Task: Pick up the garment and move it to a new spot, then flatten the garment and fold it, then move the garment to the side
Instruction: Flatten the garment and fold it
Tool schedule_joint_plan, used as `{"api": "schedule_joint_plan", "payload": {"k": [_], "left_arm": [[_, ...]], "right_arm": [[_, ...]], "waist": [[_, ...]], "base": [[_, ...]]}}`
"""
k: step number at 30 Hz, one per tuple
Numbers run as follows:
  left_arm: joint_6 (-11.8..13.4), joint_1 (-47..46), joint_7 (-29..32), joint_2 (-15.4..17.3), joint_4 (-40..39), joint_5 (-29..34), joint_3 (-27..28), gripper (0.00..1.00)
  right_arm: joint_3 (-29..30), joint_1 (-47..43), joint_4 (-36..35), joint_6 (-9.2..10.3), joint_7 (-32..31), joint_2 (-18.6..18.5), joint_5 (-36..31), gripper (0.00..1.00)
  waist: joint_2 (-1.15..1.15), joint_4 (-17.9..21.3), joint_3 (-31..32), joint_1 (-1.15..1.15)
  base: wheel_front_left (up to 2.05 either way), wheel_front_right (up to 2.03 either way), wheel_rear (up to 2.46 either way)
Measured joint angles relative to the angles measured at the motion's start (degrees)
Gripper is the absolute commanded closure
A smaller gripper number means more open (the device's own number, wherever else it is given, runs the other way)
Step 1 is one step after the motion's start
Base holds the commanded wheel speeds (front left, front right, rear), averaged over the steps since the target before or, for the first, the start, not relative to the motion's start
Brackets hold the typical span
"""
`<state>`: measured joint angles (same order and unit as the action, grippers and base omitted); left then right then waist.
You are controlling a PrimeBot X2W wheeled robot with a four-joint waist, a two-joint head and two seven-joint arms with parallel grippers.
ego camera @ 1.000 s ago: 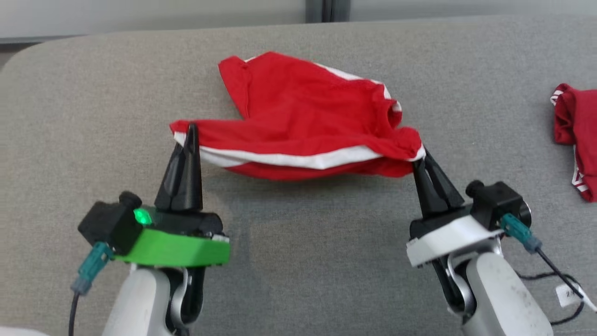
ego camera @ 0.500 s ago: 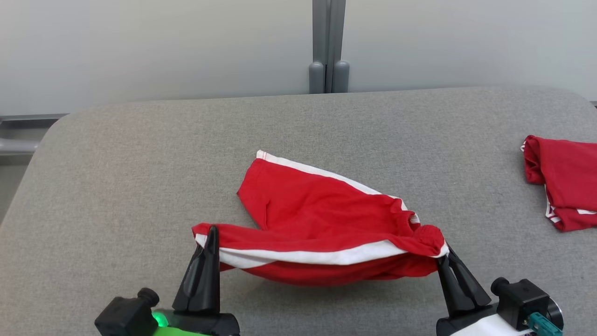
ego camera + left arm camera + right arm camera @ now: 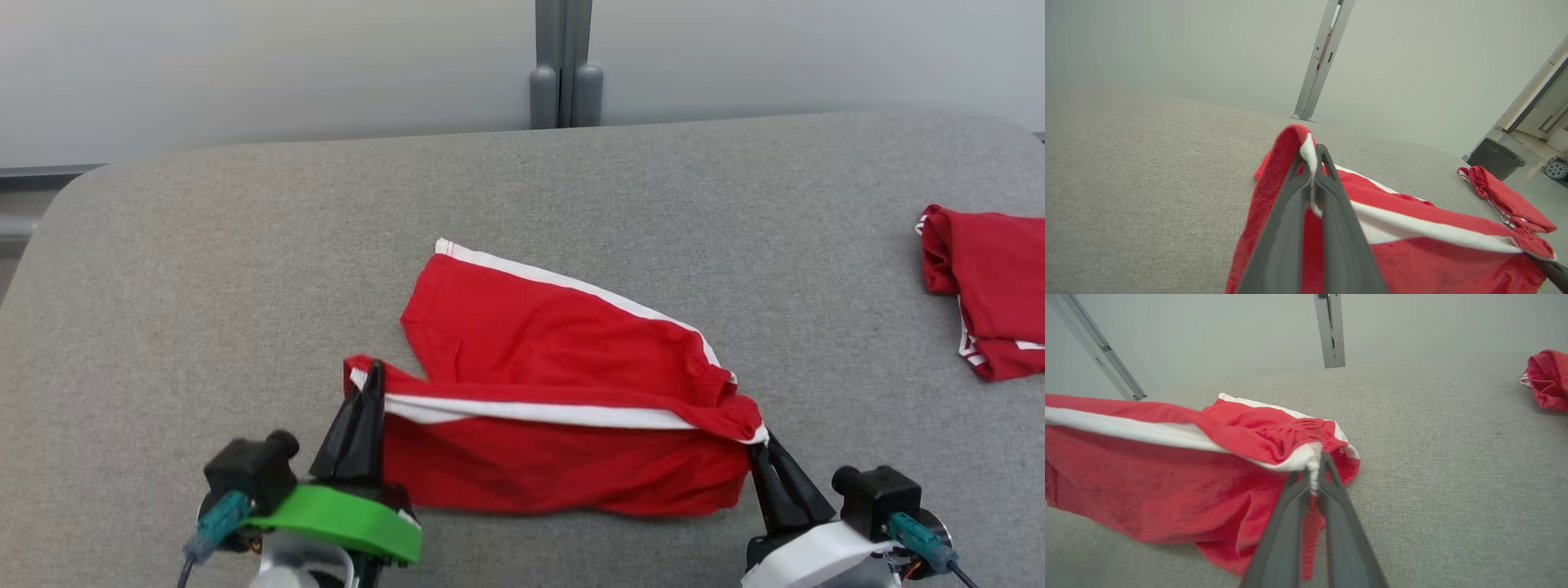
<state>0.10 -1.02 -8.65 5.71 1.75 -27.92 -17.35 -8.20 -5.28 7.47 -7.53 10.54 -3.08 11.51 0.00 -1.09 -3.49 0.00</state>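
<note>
The garment (image 3: 555, 384) is a pair of red shorts with white side stripes, stretched across the middle of the grey table (image 3: 204, 269). My left gripper (image 3: 374, 377) is shut on its left corner, the white stripe pinched between the fingers (image 3: 1312, 163). At the opposite end my right gripper (image 3: 763, 441) is shut on the waistband corner (image 3: 1314, 463). The near part of the garment (image 3: 1167, 473) hangs lifted between both grippers, while the far leg (image 3: 522, 318) rests on the table.
A second red garment (image 3: 988, 286) lies folded at the table's right edge. A pale wall with a grey post (image 3: 560, 61) runs behind the table. A dark bin (image 3: 1494, 157) stands on the floor beyond the right side.
The head camera has tilted up, so the picture shifted. Both grippers have held their grip, and the near edge now hangs lower as a wider red panel.
</note>
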Motion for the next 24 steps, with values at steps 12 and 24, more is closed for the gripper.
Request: {"api": "schedule_joint_plan", "payload": {"k": [12, 24], "left_arm": [[-1.9, -24.1, 0.3, -0.1, 23.3, 2.9, -0.3, 1.0], [-0.2, -39.7, -0.5, -1.3, 42.2, 3.9, -0.6, 1.0]], "right_arm": [[-2.7, 13.9, 11.2, 0.0, 2.8, 0.3, 5.3, 1.0], [-5.1, 25.0, 18.7, 0.0, 4.4, 0.3, 8.1, 1.0]], "waist": [[0.0, 2.9, -6.7, 0.0], [0.0, 6.0, -15.3, 0.0]], "base": [[0.0, 0.0, 0.0], [0.0, 0.0, 0.0]]}}
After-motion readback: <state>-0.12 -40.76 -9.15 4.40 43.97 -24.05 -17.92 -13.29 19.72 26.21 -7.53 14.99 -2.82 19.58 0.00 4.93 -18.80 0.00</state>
